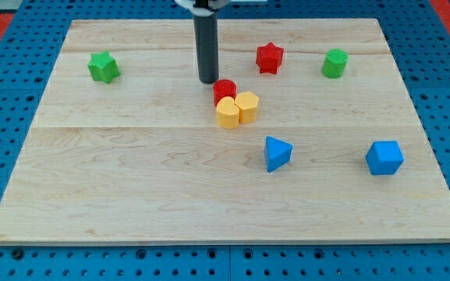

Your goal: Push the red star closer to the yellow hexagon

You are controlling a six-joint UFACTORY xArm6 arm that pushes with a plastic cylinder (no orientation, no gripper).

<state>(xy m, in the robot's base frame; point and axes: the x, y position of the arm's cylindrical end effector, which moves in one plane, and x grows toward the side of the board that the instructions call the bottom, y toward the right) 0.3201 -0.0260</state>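
There are no fingers on this rig, so no spread or pinch state applies; the arm ends in a straight dark rod. My tip (208, 81) rests on the bench just to the view's upper left of a small red round block (225, 90), close to it, though contact cannot be confirmed.

That red round block touches a cluster of two yellow wooden pieces: a yellow hexagon block (228, 114) and a yellow heart-like block (247, 105), pressed together.

The task's thing, the red star-shaped block (269, 58), lies toward the view's upper right of the cluster, apart from it and untouched by the tip.

Step in hand, as judged: approach, with the push not yet begun. The next move calls for carrying the tip around to the star's far side, at the view's upper right, then pushing toward the view's lower left without scattering the cluster.

Farther out lie a green star block (103, 67), a green cylinder block (334, 63), a blue triangular block (277, 153) and a blue cube-like block (384, 158).

The bench (131, 187) is pale planked wood on a blue perforated base (22, 265).
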